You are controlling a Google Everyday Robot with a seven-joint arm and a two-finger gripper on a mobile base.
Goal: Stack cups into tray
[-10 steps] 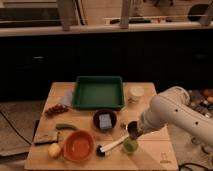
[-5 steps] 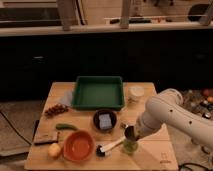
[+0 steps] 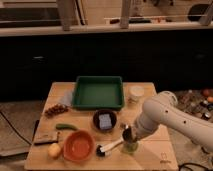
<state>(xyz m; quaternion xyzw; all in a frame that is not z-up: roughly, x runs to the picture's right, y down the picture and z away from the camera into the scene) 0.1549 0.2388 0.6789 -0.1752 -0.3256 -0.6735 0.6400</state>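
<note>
Table (image 3: 56, 96): black bowl (image 3: 96, 118) holds bluish block (image 3: 105, 121); gripper (image 3: 128, 134) above green cup (image 3: 131, 147).

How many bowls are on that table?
2: a black bowl just in front of the green tray, an orange bowl nearer us, to its left. The gripper is right of both; none looks hidden.

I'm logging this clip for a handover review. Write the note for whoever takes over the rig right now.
Gripper: low over the table's front right, just above the pale green cup. Whether it holds anything cannot be told.
Tray: at the back centre of the table, with no cup in it.
Done: nothing is stacked in the tray yet.
Left: move the green cup into the tray and stack the other cup with it. I cannot pick out a second cup apart from the gripper, so check there first.
</note>
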